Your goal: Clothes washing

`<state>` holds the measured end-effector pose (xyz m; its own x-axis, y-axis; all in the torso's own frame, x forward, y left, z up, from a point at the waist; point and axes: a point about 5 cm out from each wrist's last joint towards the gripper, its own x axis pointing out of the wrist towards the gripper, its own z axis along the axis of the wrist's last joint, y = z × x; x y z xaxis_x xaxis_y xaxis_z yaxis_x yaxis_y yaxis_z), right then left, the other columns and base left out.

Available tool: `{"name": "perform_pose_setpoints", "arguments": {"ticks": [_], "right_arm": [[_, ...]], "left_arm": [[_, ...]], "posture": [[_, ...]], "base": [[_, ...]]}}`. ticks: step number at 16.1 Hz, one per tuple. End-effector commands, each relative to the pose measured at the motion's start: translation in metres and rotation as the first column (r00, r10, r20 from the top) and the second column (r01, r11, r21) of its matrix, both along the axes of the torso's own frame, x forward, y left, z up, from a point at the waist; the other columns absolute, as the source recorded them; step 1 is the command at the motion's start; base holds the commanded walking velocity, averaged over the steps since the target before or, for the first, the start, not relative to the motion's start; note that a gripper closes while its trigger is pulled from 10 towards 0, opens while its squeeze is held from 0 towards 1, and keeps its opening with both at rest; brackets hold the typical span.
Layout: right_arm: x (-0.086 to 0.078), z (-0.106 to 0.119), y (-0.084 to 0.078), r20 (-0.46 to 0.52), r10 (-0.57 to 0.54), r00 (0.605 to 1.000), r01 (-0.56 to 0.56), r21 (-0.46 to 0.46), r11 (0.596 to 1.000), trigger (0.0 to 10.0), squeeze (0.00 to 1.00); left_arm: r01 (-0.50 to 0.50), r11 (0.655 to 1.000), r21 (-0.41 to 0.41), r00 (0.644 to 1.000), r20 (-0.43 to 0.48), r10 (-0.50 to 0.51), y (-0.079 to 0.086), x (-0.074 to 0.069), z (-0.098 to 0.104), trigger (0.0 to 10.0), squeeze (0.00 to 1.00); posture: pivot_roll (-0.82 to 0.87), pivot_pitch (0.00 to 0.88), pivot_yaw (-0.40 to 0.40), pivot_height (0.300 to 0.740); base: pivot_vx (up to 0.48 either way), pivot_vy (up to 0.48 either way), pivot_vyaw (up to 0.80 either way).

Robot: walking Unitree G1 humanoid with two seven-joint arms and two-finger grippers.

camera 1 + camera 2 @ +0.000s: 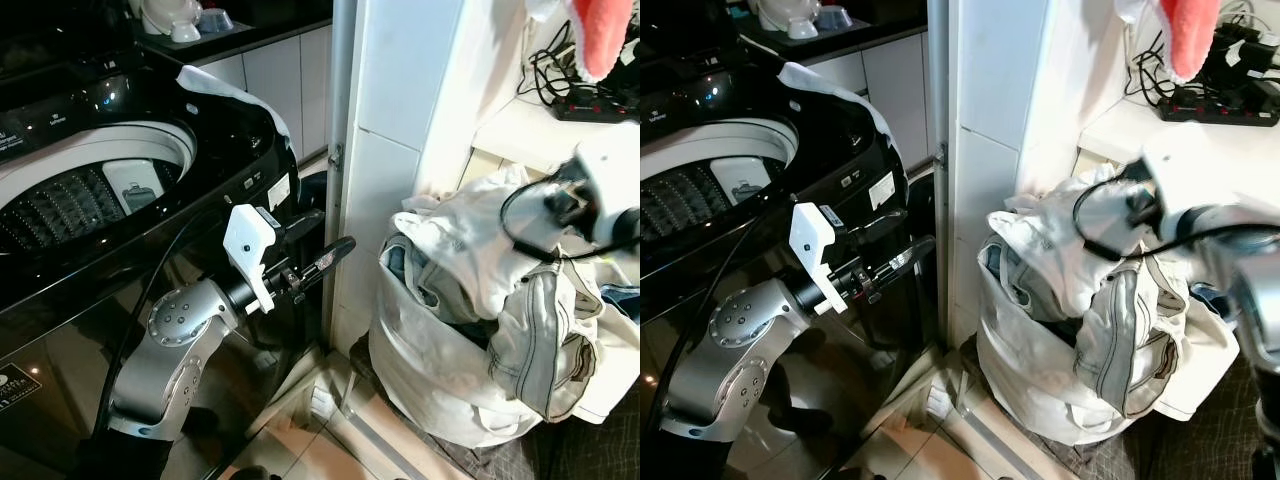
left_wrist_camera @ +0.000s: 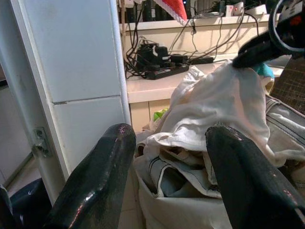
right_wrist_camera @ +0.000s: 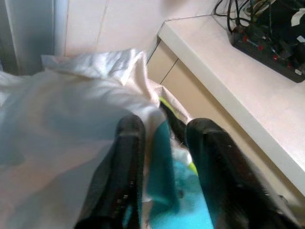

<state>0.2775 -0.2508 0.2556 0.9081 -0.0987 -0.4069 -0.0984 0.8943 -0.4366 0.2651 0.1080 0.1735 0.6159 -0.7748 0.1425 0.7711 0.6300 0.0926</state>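
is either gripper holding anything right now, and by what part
Left gripper is open and empty beside the washer. Right gripper is just over the laundry bag's clothes; whether it grips the white garment cannot be told.

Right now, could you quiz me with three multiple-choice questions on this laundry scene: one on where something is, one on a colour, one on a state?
1. Where is the right gripper?
A. inside the washer drum
B. just over the clothes in the laundry bag
C. on the power strip

2. What colour is the garment between its fingers?
A. turquoise
B. black
C. brown

3. How is the washing machine?
A. lid shut
B. top open, drum showing
C. tipped over

Answers:
1 B, the right wrist view shows its fingers over the heaped clothes.
2 A, turquoise cloth lies between the black fingers.
3 B, the perforated drum is visible from above.
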Motion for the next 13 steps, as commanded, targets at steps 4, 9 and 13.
{"name": "perform_pose_setpoints", "arguments": {"ticks": [4,9,13], "right_arm": [[0.001,0.017,0.001,0.032,0.001,0.999,-0.001,0.011,1.0,10.0,1.0],[-0.003,0.001,0.025,-0.068,0.168,0.983,-0.152,0.2,0.968,10.0,1.0],[-0.004,-0.012,0.02,-0.149,0.122,0.981,-0.111,0.081,0.99,10.0,0.0]], "left_arm": [[0.015,1.0,-0.001,0.999,0.049,-0.015,-0.005,0.0,0.008,10.0,0.0],[0.046,0.999,0.012,0.997,0.053,-0.047,-0.005,-0.001,0.01,10.0,0.0],[0.066,0.998,0.016,0.997,0.04,-0.066,-0.006,-0.004,0.008,10.0,0.0]], "posture": [[-0.03,0.0,0.004,0.74],[-0.03,0.0,0.012,0.74],[-0.03,0.0,0.009,0.74]], "base": [[0.0,0.0,0.0],[0.0,0.0,0.0],[0.0,0.0,0.0]]}}
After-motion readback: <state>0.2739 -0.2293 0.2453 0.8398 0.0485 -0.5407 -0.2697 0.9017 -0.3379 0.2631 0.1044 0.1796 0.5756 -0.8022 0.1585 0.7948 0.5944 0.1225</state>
